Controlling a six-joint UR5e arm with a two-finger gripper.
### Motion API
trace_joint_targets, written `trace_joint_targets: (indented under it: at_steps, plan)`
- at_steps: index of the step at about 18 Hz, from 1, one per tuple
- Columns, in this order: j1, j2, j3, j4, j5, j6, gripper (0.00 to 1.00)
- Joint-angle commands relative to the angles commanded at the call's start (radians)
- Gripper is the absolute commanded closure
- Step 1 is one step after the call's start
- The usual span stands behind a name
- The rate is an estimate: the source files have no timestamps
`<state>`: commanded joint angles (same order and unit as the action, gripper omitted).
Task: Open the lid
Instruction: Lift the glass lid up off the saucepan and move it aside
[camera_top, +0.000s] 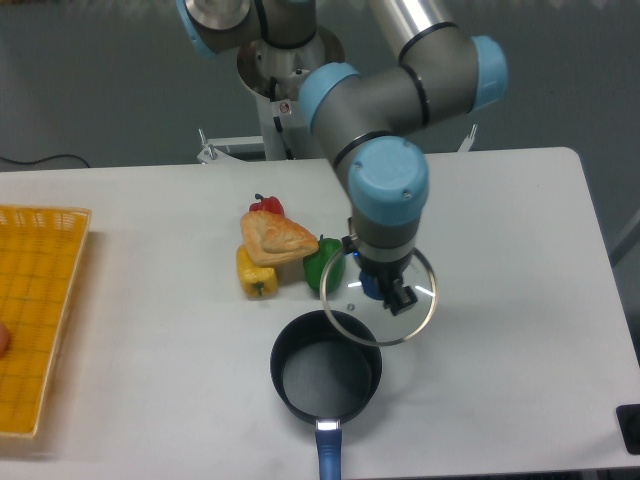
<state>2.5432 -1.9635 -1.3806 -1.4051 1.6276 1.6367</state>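
Over at the far left a yellow mesh tray (40, 300) sits on the white worktop (520, 260), well apart from the action. Moving right, a small cluster of play food lies near the middle: a yellow pepper (255, 275), a pastry-like wedge (272, 238) with something red behind it, and a green pepper (322, 265) just beside.

In front of these stands the dark saucepan (325, 375), its blue handle (328, 455) pointing toward the near edge. Its mouth is uncovered, so the main part of the job looks done.

Right of the pan and raised above it, the lid (415, 305) hangs in the air, its left edge barely overlapping the pan's far rim from this angle. The claw (383, 288) is pinching the blue knob at the lid's centre, as far as I can make out; the knob is mostly hidden by the fingers.

The disc sits roughly level, perhaps slightly tilted, knob side up. Being round, it has no long axis.

What remains, I'd judge, is to set the lid down on bare worktop to the right and release it.
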Motion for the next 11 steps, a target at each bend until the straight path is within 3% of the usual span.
trace_joint_targets:
  at_steps: [11]
  plan:
    - [0.080, -0.011, -0.015, 0.025, -0.012, 0.060, 0.40]
